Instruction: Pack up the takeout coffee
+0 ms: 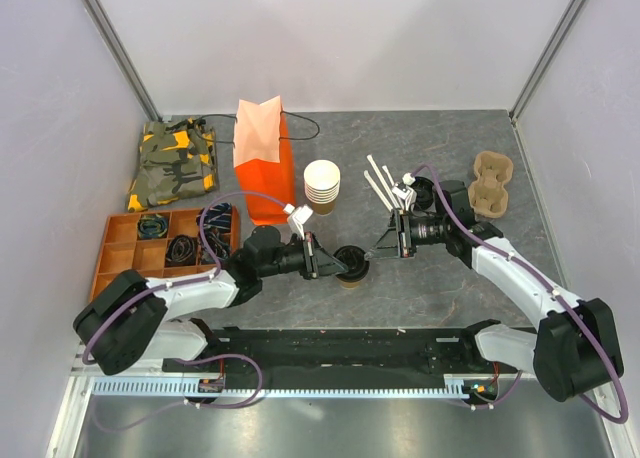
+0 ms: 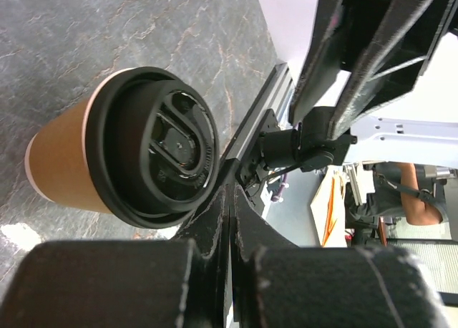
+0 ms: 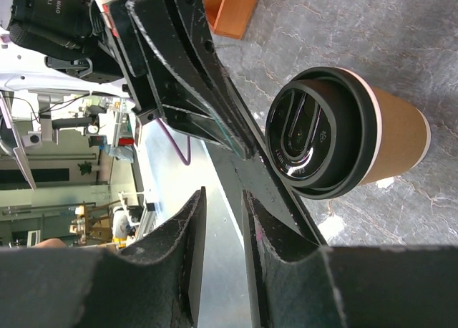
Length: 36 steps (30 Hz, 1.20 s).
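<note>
The left arm [image 1: 190, 293] and right arm [image 1: 510, 273] were extended inward, tips facing. The left gripper [image 1: 338, 261] was pressed shut. The right gripper [image 1: 384, 240] was held with its jaws narrowly apart.

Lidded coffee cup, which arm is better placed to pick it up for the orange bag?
Probably left: the left tool, shut, sits right at the cup, and the orange bag stands on that side. The right tool is apart from the cup.
</note>
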### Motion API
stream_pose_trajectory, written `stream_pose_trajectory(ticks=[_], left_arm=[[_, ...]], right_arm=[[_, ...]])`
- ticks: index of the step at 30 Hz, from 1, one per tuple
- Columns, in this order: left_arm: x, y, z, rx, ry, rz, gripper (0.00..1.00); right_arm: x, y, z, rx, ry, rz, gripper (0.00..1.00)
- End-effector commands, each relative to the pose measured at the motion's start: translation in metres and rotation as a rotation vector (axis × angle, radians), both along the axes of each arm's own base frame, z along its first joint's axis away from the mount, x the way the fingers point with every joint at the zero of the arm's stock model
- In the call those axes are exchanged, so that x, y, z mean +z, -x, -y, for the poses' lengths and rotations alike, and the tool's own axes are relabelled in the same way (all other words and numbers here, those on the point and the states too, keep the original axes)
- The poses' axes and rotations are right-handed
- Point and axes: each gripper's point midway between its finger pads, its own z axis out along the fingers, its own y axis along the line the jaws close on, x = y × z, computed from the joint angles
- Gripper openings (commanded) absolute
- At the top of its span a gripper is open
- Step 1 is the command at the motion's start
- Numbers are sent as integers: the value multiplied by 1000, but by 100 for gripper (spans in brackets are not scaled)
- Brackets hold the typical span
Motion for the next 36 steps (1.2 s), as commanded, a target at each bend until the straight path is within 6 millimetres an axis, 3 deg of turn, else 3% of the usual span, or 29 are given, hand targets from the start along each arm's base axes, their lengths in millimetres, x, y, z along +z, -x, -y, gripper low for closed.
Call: stream_pose_trajectory(ticks=[1,21,30,36], left_arm=[[17,-11,8,27,50,24,2],[-16,-18,-1,92,-39,-67,2],[-24,-20,-1,101,-56,-95,2],[-27,-19,-2,102,-66,-102,2]], right_arm=[[1,-1,-3,14,-11,39,34],[-11,-4,-7,35,16,20,33],[-6,-5,-13,45,21,23,24],[-29,-3,-14,43,42,-54,21]])
